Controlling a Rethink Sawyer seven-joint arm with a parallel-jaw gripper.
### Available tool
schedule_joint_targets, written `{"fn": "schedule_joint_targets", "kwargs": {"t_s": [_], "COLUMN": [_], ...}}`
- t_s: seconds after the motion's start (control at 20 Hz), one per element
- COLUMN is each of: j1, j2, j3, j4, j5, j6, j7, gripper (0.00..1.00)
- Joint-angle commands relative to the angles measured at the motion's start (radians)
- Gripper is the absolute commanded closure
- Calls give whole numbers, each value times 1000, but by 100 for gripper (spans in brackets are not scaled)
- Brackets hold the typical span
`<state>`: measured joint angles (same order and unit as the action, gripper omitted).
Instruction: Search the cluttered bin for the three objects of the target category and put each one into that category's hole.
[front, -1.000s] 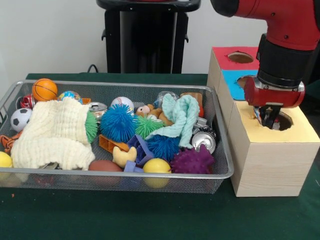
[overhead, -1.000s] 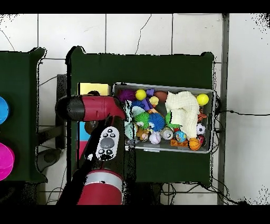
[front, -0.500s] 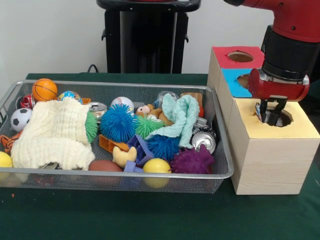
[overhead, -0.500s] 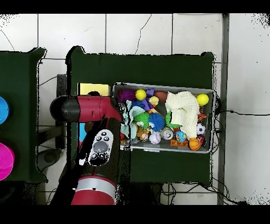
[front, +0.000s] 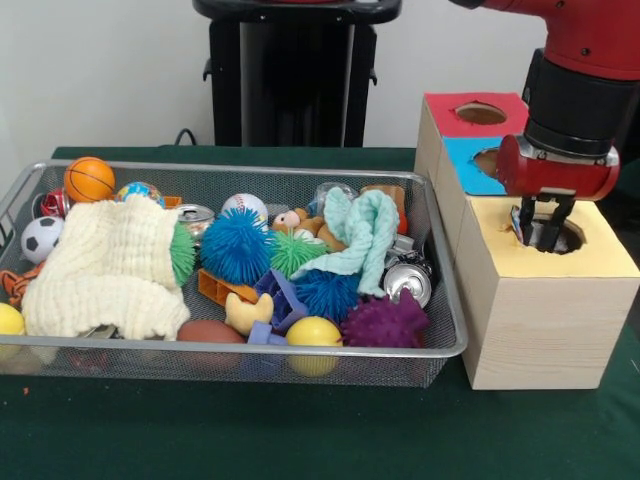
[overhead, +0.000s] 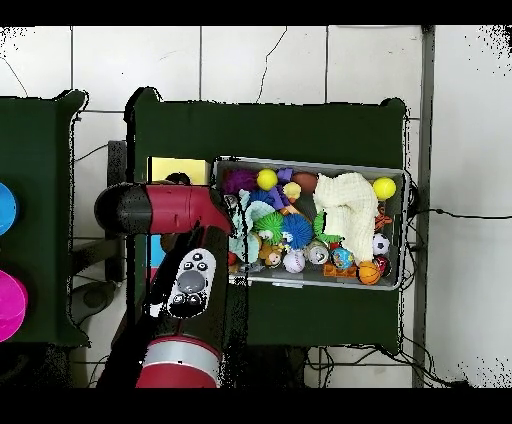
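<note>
The wire mesh bin (front: 250, 350) sits on the green table, full of toys; it also shows in the overhead view (overhead: 300, 162). No white wad with red, blue and yellow patches shows in it. The yellow-surround hole (front: 568, 238) tops the pale wood box (front: 550, 330) right of the bin. My gripper (front: 541, 225) hangs straight over this hole, partly open, with the patched white wad still at one finger, fingertips at the hole's rim level. In the overhead view the red arm (overhead: 170, 207) covers the gripper and most of the yellow surround (overhead: 180, 168).
A cream cloth (front: 105, 265) covers the bin's left part, a mint cloth (front: 365, 235) lies at its right. Spiky balls, blue (front: 235, 245) and purple (front: 385, 322), cans (front: 408, 280) and small balls fill the bin. The blue-surround hole (front: 487, 160) and the red-surround hole (front: 481, 114) lie behind the yellow one.
My gripper has risen a little out of the yellow hole and its fingers have spread apart. The bin's contents have not moved.
</note>
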<state>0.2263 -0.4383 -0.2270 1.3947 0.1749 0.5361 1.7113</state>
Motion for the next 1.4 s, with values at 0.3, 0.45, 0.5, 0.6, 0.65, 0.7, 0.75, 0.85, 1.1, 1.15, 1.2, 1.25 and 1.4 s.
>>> {"fn": "schedule_joint_targets", "kwargs": {"t_s": [0.3,0.45,0.5,0.6,0.65,0.7,0.75,0.85,1.1,1.15,1.2,1.25,1.4], "j1": [47,94,120,133,132,118,113,109,105,106,111,120,128], "j2": [-20,-8,-11,-5,-10,-2,14,11,29,27,37,43,41], "j3": [-89,-159,-189,-213,-211,-199,-194,-187,-189,-190,-202,-217,-234], "j4": [211,178,176,166,172,168,155,162,143,145,129,117,122], "j5": [-75,-113,-127,-130,-124,-118,-113,-109,-105,-105,-103,-103,-91], "j6": [98,11,-16,-42,-37,-38,-44,-58,-92,-99,-103,-110,-135], "j7": [206,220,224,221,215,204,199,191,195,195,203,210,230], "gripper": [0,0,0,0,0,0,0,0,0,0,0,0,0]}}
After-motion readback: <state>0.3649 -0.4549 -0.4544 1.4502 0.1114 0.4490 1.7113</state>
